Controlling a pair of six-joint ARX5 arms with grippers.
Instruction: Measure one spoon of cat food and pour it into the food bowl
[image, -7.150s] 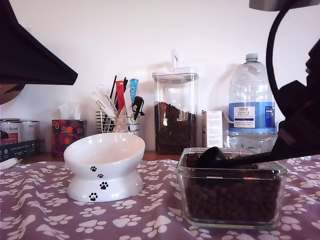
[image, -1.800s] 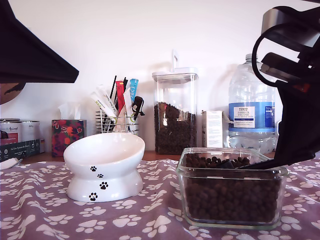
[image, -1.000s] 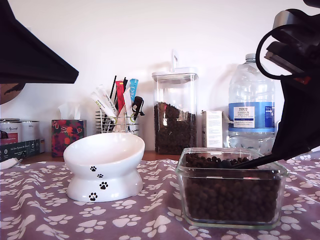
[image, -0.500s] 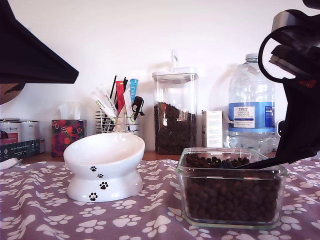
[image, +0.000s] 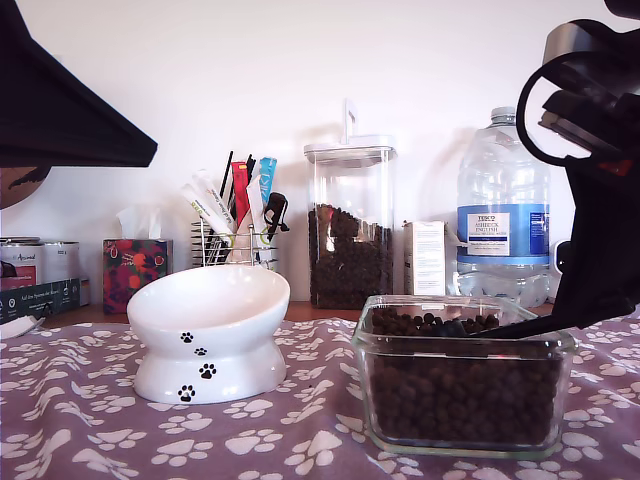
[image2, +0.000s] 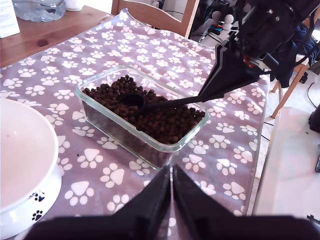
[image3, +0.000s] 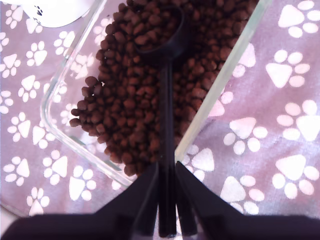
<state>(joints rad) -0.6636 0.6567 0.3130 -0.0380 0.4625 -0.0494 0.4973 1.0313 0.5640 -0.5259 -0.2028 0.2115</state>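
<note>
Spoon (image3: 165, 100): black plastic scoop, its handle being pinched by my second claw (image3: 166, 200); its cup is sitting in the kibble, partly loaded in the second wrist view.
Cat food (image2: 150, 112): brown pellets filling the clear glass container (image: 462, 375), which is standing on the tabletop (image: 300, 440) near its front edge, toward the exterior view's right.
Food bowl (image: 208, 330): white, paw-printed, standing beside the container toward the exterior view's left; it is showing no kibble inside.
First claw (image2: 171, 187): hovering above the cloth between bowl and container, fingers pressed together, carrying nothing.
Progress: scooping appears under way; lifting, carrying and pouring are judged as remaining.
</note>
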